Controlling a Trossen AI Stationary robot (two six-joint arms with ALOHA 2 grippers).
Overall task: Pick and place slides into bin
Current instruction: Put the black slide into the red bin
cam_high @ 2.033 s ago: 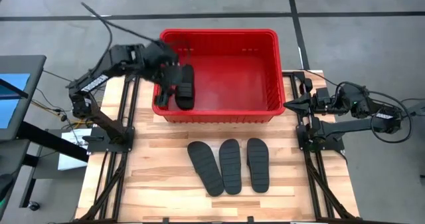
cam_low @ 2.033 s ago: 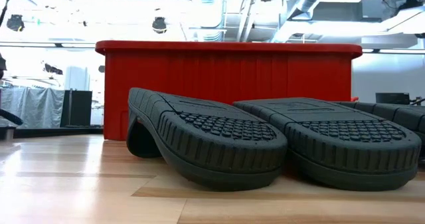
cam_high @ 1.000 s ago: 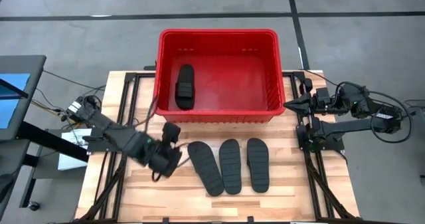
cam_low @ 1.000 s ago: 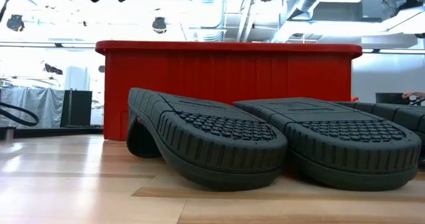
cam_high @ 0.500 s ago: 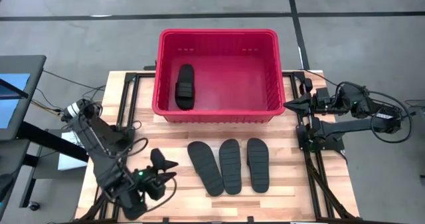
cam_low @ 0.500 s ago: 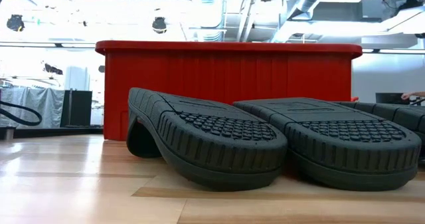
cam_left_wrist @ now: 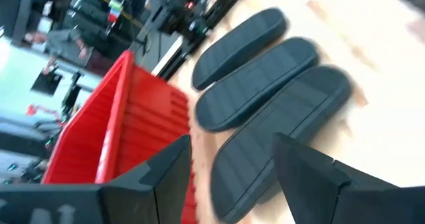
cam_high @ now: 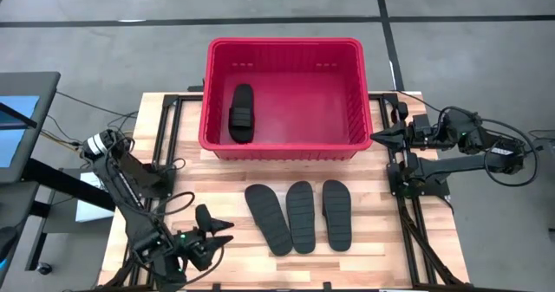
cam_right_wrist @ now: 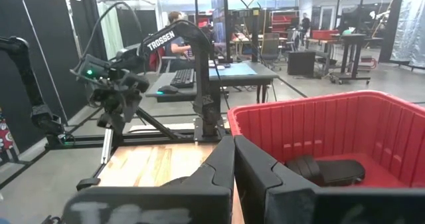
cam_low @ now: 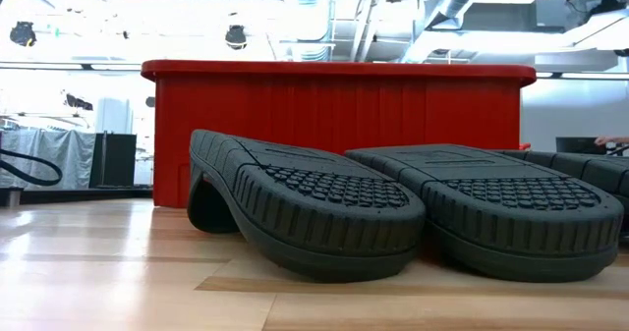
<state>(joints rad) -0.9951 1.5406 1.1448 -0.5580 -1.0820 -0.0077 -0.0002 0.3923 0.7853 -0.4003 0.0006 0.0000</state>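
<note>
Three black slides [cam_high: 300,216] lie sole up, side by side, on the wooden table near its front edge; they also show in the low view [cam_low: 305,205] and the left wrist view [cam_left_wrist: 265,84]. A fourth slide [cam_high: 241,113] lies on the floor of the red bin [cam_high: 286,42], at its left side. My left gripper [cam_high: 217,226] is open and empty, left of the three slides, with its fingers pointing at them. My right gripper [cam_high: 375,136] is shut and empty, beside the bin's right wall.
The bin stands at the table's far middle, and its near wall [cam_low: 334,105] rises just behind the three slides. Bare wood lies left and right of the slides. Black frame rails [cam_high: 165,153] run along both table sides. People show in the room beyond [cam_right_wrist: 176,18].
My left gripper has gone from over the bin's left side toward the table's near edge. It has stayed open and empty, with its fingers now pointing toward the slides. The slides have not moved.
</note>
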